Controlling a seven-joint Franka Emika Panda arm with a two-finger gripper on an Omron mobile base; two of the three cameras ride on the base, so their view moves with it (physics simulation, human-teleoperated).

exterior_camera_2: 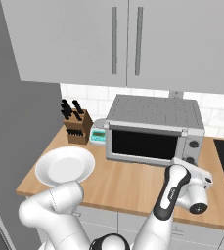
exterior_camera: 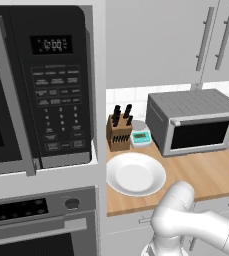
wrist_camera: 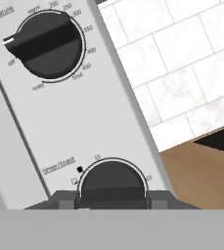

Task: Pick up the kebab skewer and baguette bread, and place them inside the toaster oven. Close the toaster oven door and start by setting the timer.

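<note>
A white robot arm's gripper [wrist_camera: 112, 199] sits right at the toaster oven [exterior_camera_2: 152, 129] panel's lower timer knob [wrist_camera: 112, 183] — whether its fingers are spread or clamping cannot be told — and a loose hold could slip without starting the timer.

The white arm reaches forward with elbow bent, its tool [exterior_camera_2: 197, 181] pointing ahead, finger state not discernible.

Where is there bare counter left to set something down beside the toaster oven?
Bare wood runs in front of the toaster oven, between the white plate and the arm. The back left corner is crowded: knife block and small scale sit close against the oven's side.
</note>
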